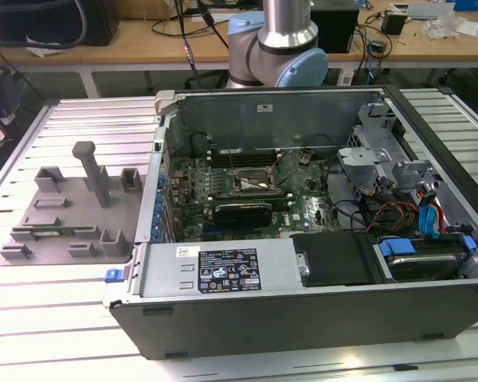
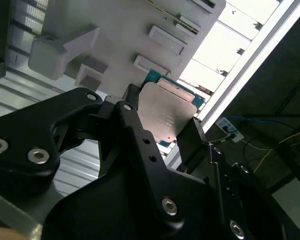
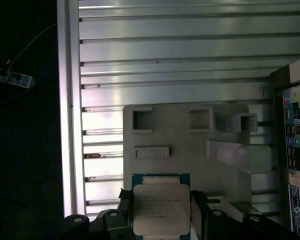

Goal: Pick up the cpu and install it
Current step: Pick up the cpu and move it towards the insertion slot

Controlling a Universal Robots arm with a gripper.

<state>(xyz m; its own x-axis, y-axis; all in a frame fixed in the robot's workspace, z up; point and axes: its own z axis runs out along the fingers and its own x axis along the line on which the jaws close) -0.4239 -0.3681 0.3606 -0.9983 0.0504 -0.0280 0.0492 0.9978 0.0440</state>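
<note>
In both wrist views the cpu (image 3: 161, 212) (image 2: 165, 112) is a flat square chip with a silver top and a thin green rim. My gripper (image 3: 161, 200) (image 2: 162, 117) is shut on it, one black finger (image 3: 124, 202) on each of two opposite edges. The chip hangs well above the grey parts fixture (image 3: 190, 150) (image 2: 130, 25), apart from it. In the exterior view the same fixture (image 1: 64, 215) lies on the slatted table at the exterior view's left. The square socket frame (image 1: 253, 185) sits on the motherboard inside the open computer case (image 1: 303, 270).
The arm's base joint (image 1: 279, 48) stands behind the case. Upright grey posts (image 1: 88, 171) rise from the fixture. The case's back panel (image 3: 297, 150) borders the fixture. Drive bays and cables (image 1: 414, 215) fill the case's side at the exterior view's right. A power strip (image 3: 10, 77) lies beyond the table edge.
</note>
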